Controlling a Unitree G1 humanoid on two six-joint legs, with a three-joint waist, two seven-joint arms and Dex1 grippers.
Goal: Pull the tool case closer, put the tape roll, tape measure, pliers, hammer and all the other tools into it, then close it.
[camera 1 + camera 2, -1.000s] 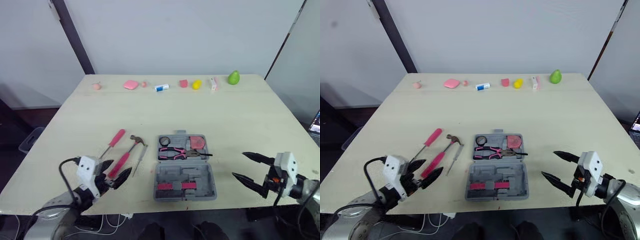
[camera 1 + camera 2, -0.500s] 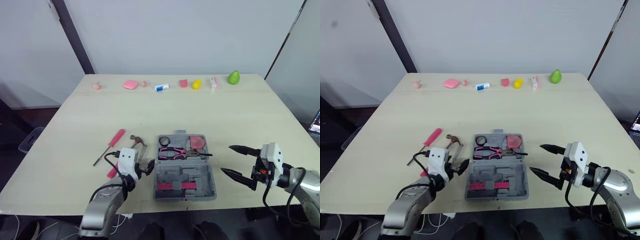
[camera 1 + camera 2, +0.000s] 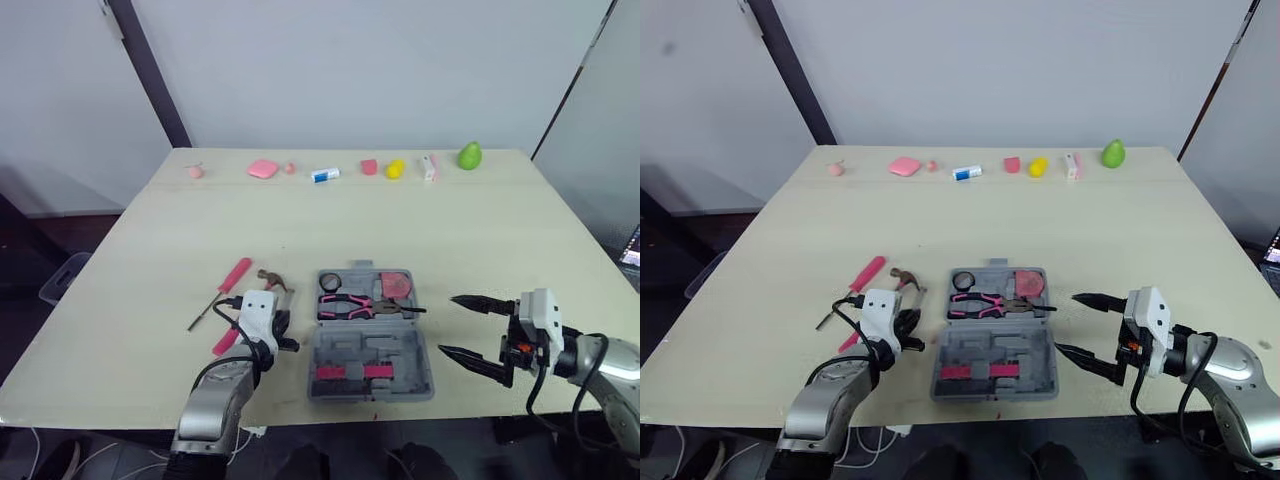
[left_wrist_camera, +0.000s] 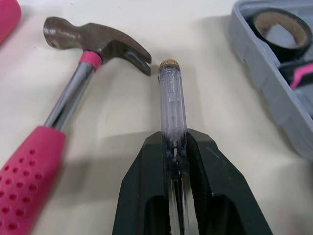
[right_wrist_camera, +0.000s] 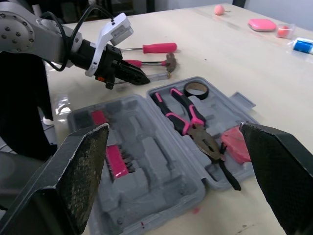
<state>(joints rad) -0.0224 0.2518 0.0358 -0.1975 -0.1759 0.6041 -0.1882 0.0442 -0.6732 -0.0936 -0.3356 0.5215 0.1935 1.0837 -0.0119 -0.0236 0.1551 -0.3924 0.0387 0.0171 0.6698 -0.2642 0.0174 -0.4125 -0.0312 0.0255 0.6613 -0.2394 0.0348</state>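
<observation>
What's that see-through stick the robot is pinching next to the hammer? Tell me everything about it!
It looks like a slim tester screwdriver of clear plastic, with a brassy cap at its far end. It lies along the pale table, cap close beside the claw of the hammer. The black jaws of the left gripper are shut on its middle.

hammer (image 4: 73,98) beside left pincer (image 4: 174,142), case (image 4: 274,83) close

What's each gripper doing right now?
Left gripper: closed on the clear-handled screwdriver.
Right gripper: open, empty, beside the tool case.
</observation>
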